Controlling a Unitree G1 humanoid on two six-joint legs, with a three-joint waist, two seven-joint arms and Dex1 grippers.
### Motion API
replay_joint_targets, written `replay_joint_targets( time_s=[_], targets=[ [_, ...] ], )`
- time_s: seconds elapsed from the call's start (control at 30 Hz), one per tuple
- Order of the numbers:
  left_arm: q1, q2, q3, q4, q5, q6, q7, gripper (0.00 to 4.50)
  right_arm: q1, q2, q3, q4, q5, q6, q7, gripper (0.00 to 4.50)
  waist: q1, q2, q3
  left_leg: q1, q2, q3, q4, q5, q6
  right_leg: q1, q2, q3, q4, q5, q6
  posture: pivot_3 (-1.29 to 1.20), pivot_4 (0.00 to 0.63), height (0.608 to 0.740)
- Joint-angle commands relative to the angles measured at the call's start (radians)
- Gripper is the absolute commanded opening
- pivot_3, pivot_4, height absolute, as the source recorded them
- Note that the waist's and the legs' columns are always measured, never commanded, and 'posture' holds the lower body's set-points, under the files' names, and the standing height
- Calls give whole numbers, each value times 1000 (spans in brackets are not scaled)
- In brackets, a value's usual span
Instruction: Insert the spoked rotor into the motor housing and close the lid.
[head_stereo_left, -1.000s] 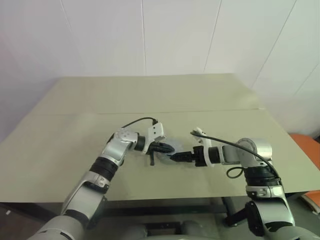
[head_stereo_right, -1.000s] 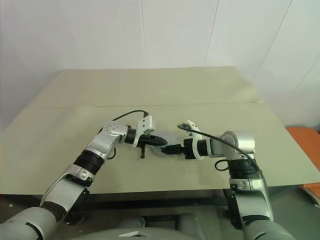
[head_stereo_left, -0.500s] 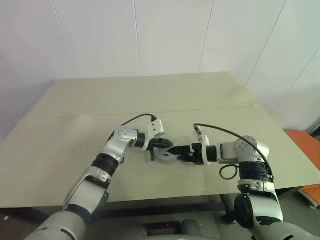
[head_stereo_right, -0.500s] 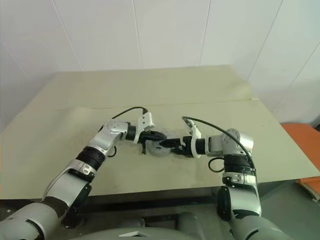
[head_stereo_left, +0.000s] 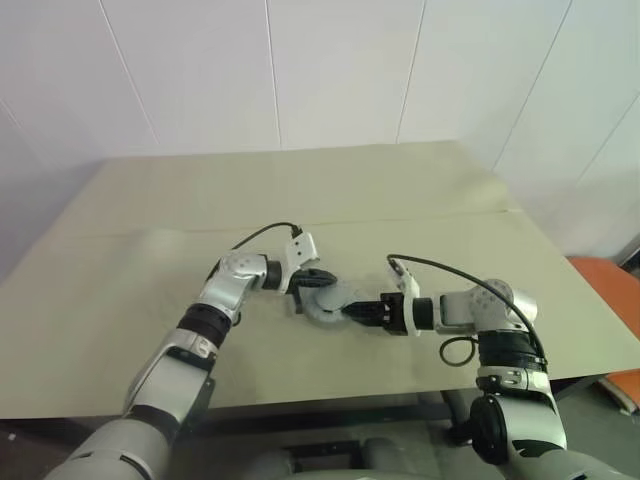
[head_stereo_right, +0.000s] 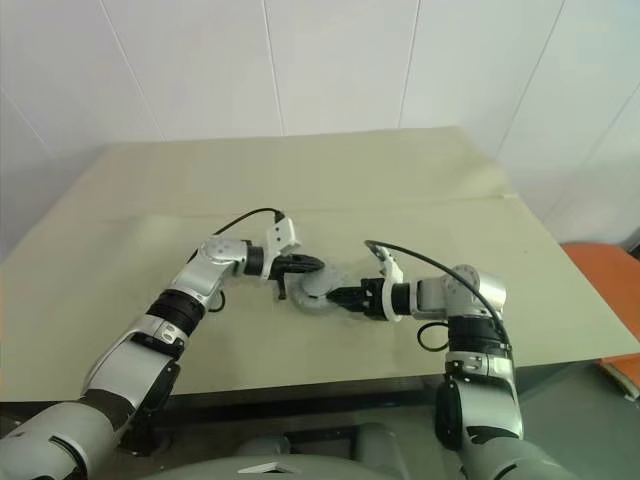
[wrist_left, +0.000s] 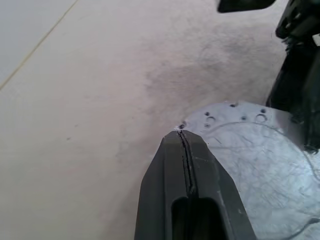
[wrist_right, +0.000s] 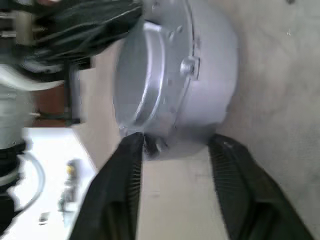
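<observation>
The silvery motor housing (head_stereo_left: 335, 298) sits mid-table between my two grippers, with the lid (wrist_left: 260, 165) on top of it. The spoked rotor is hidden. From the left, my left gripper (wrist_left: 181, 134) reaches in with its fingers shut, their tips over the lid's edge. My right gripper (wrist_right: 175, 142) comes from the right. Its two fingers stand on either side of the near part of the housing (wrist_right: 210, 75), one against the lid's flange (wrist_right: 150, 65) and one by the base.
The beige table (head_stereo_left: 150, 300) has a seam running across it behind the arms. Its front edge is close below them. A white tiled wall stands behind the table. An orange object (head_stereo_left: 610, 275) lies off the table's right side.
My right gripper's fingers have drawn in from wide open onto the housing. The left gripper has moved a little toward the back of the table, to the lid's far edge. The camera view has also shifted.
</observation>
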Motion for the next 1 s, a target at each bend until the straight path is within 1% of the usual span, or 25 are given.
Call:
replay_joint_targets(
  time_s=[0.03,0.2,0.23,0.27,0.33,0.37,0.4,0.47,0.53,0.6,0.67,0.7,0.73,0.8,0.9,1.0],
  targets=[
    [43,7,-34,66,61,32,1,0,-6,28,-29,-41,38,-18,-2,1532,1,0,0,-1,0,0,0,0,0,-1,0,0,0,0,0,0,0,740],
    [56,2,-18,60,48,20,12,0,35,42,-48,-69,37,-28,-17,1532,1,1,0,-1,0,0,0,0,0,-1,0,0,0,0,0,0,0,740],
    [45,-16,29,59,2,41,28,0,38,45,-53,-60,32,-36,-23,1532,2,1,0,-1,0,0,0,0,0,-1,0,0,0,0,0,0,0,740],
    [22,-43,103,60,-71,86,57,0,39,45,-55,-47,26,-47,-27,1532,3,1,1,-1,0,0,0,0,0,-1,0,0,0,0,0,0,0,740],
    [-12,-79,207,64,-161,154,94,0,39,46,-60,-31,20,-60,-34,1532,3,1,3,-2,0,0,1,0,0,-2,0,0,0,0,0,0,0,740],
    [-40,-83,273,88,-205,191,140,0,31,51,-74,-17,20,-73,-41,1532,2,0,5,-4,0,0,1,0,0,-3,0,0,1,0,0,0,0,740],
    [-66,-82,342,113,-256,248,185,0,14,64,-115,4,34,-91,-45,1532,0,-2,7,-7,0,0,2,0,0,-6,0,0,2,0,0,0,0,740],
    [-95,-72,435,146,-326,365,243,0,-12,86,-180,34,64,-131,-47,1532,-1,-8,12,-10,0,0,4,0,0,-12,1,0,6,1,0,0,0,740],
    [-87,-51,461,172,-329,453,280,0,-30,111,-219,45,91,-174,-48,1532,0,-6,13,-13,0,0,5,1,-2,-18,1,0,12,1,0,0,0,740],
    [-77,-42,470,175,-323,487,300,0,-37,123,-231,52,101,-195,-53,1532,2,-3,14,-12,-1,0,4,2,-2,-18,1,1,13,1,0,0,0,740],
    [-40,-27,490,160,-332,535,315,0,-45,150,-236,55,113,-229,-61,1532,5,-3,14,-12,-2,0,3,2,-3,-19,0,1,13,1,-2,0,0,740],
    [-13,-16,516,137,-355,573,320,0,-50,167,-236,51,120,-246,-65,1532,7,-3,14,-13,-3,0,2,3,-4,-19,-1,1,13,3,-5,0,0,740],
    [12,-6,548,111,-386,614,325,0,-54,180,-232,48,123,-261,-67,1532,4,-3,14,-13,-4,1,1,3,-4,-20,-2,2,13,3,-5,0,0,740],
    [60,5,571,44,-417,668,329,0,-62,191,-231,59,120,-288,-80,1532,2,-4,14,-17,-4,3,0,3,-4,-26,-3,6,13,4,-6,0,0,740],
    [105,5,615,-37,-460,720,376,595,-69,191,-232,89,114,-318,-91,1532,5,-4,14,-19,-5,4,0,3,-5,-28,-4,8,13,4,-6,0,0,740],
    [128,7,642,-89,-488,753,407,1545,-68,179,-200,110,94,-344,-92,1532,7,-4,14,-20,-6,4,1,3,-5,-29,-4,8,13,4,-6,0,0,740]
  ],
)
